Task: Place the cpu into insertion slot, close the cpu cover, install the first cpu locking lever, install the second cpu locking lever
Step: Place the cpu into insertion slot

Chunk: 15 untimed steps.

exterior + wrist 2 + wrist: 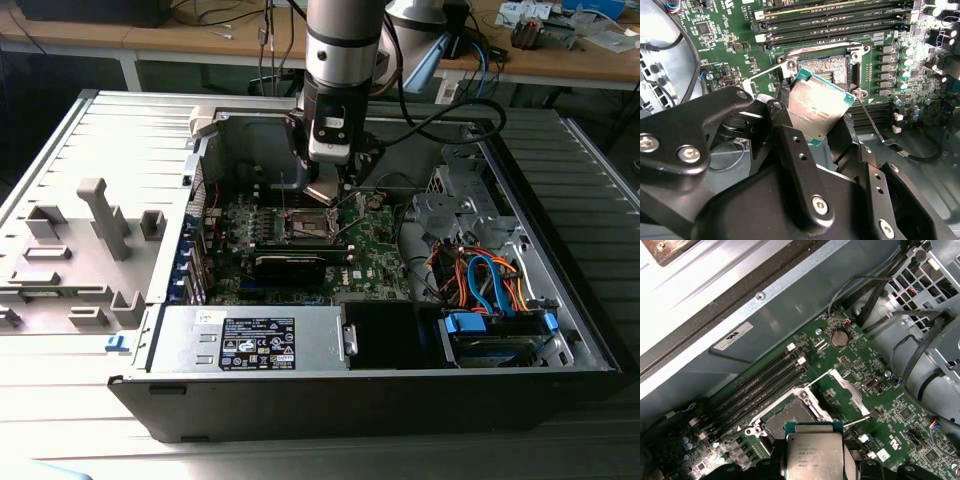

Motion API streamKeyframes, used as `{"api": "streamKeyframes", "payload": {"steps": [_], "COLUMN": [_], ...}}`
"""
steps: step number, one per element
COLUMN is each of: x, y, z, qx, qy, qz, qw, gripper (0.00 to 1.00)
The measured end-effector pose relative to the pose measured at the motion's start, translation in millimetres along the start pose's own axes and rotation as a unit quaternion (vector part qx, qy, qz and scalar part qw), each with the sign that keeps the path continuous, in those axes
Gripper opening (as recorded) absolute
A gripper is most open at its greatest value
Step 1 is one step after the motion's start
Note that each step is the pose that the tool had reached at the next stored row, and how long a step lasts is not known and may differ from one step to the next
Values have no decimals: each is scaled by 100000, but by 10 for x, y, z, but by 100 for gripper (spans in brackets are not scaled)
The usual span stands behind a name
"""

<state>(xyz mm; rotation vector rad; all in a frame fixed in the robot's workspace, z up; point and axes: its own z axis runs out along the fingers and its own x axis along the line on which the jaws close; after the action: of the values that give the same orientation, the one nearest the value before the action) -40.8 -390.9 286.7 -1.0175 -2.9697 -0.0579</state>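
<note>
- My hand (pixel 815 120) is clamped on the cpu (pixel 821 111), with one black finger (pixel 790 145) on each of two opposite edges. The silvery metal top faces the second wrist camera.
- The cpu is tilted rather than flat to the board. Its green rim shows along the far edges.
- In the exterior view the insertion slot (pixel 305 228) lies at about 7 o'clock from my hand, just beside it on the green motherboard (pixel 375 255).
- The slot's dark centre is bare. The cpu's far corner hangs over the slot's near rim, and I cannot tell whether they touch.
- The cpu cover (pixel 852 392) is swung open, standing up off the slot along one side.
- A thin locking lever (pixel 871 120) sticks out loose beside the slot and is not latched down.
- Surroundings in the exterior view:
  - A long black block (pixel 290 266) sits at 6 o'clock from the slot.
  - The silver power supply (pixel 255 340) is further out, also at 6 o'clock.
  - The drive cage with blue cables (pixel 495 330) is at 4 o'clock.
- The open computer case (pixel 350 400) lies flat on the ribbed grey worktop (pixel 120 140).
</note>
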Motion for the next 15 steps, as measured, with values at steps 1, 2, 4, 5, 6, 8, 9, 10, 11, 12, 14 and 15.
{"api": "streamKeyframes", "payload": {"steps": [1,2,4,5,6,8,9,10,11,12,14,15], "x": [0,0,0,0,0,0,0,0,0,0,0,0], "y": [0,0,0,0,0,0,0,0,0,0,0,0], "z": [1,1,2,3,3,4,5,5,5,6,7,7], "qx": [-5,-6,-11,-17,-15,-20,-24,-26,-27,-29,-34,-38], "qy": [-7,-11,-25,-31,-35,-48,-50,-58,-62,-67,-80,-84], "qz": [226,354,713,890,1020,1370,1490,1692,1865,1980,2361,2480], "qw": [100000,99999,99997,99996,99995,99991,99989,99986,99983,99980,99972,99969], "gripper": [55,55,55,55,55,55,55,55,55,55,55,55]}}
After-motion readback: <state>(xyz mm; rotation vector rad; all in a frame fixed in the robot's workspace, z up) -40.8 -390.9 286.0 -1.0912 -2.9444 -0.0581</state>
